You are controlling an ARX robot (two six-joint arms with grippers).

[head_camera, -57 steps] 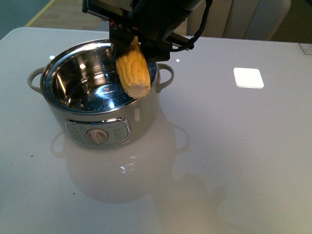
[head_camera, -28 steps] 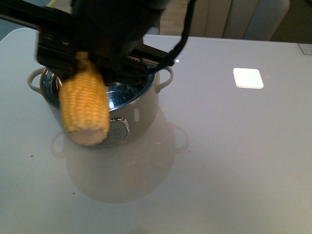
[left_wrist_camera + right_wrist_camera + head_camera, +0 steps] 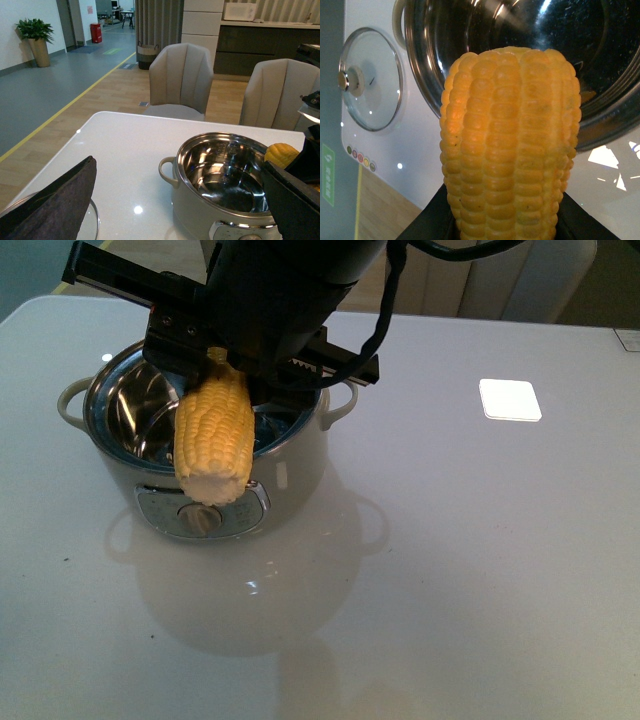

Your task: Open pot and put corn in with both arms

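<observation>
Swinging back toward the pot point(image 3: 290, 455), our right gripper point(image 3: 235, 345) clenches the corn point(image 3: 213, 435); left jaws wide open

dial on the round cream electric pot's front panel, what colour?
Beige dial, partly hidden behind the yellow corn ear; front view shows it best.

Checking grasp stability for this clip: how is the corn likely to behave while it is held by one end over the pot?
The corn looks stiff: it hangs straight from the right gripper, no sag. Held by one end only, it may swing or pivot. Its round, tapered body would likely roll in the pot once released.
</observation>
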